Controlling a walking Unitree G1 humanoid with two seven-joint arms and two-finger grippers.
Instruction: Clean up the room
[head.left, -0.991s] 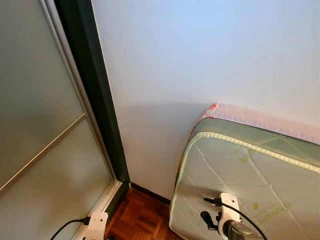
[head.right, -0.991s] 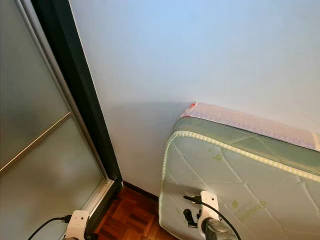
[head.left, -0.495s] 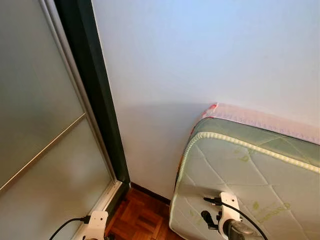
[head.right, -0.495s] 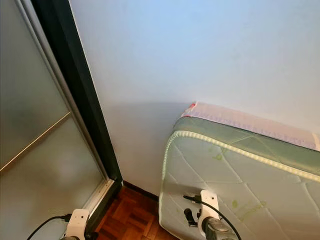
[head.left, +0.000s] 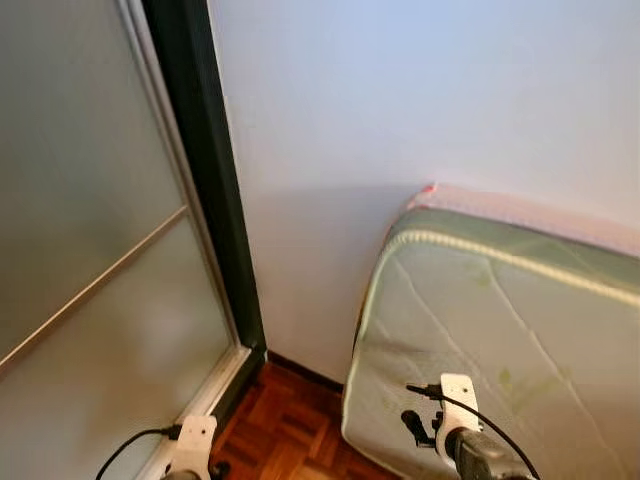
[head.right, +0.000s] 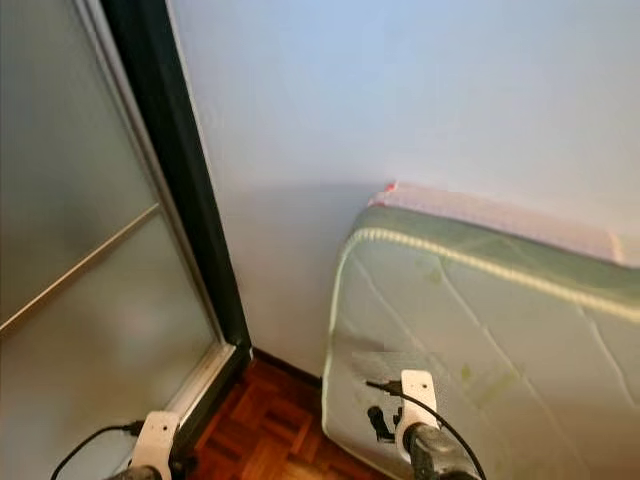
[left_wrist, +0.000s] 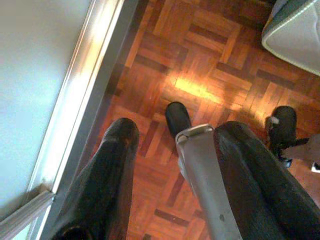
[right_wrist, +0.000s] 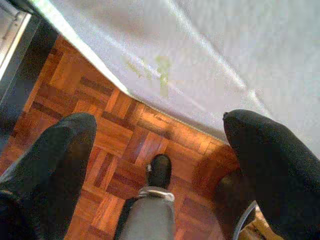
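Both arms hang low at my sides. My left gripper (left_wrist: 177, 130) is open over the parquet floor (left_wrist: 200, 60), its black fingers (left_wrist: 117, 165) apart and holding nothing. My right gripper (right_wrist: 160, 120) is also open and empty above the parquet, close to the foot of a green-white quilted mattress (right_wrist: 210, 55). That mattress (head.left: 500, 330) stands on edge against the white wall (head.left: 400, 100), with a pink layer (head.left: 520, 208) behind its top. The white wrist mounts of my left arm (head.left: 193, 440) and right arm (head.left: 458, 398) show at the bottom edge.
A frosted sliding glass door (head.left: 90, 250) with a dark frame (head.left: 215, 200) and a metal floor track (left_wrist: 85, 95) stands on the left. A narrow strip of parquet (head.left: 290, 430) lies between door and mattress. My grippers each have a grey third finger with a black tip.
The whole picture has shifted and gone slightly blurred, so the camera has moved: the door frame sits further right and the mattress top higher. Nothing in the room has moved.
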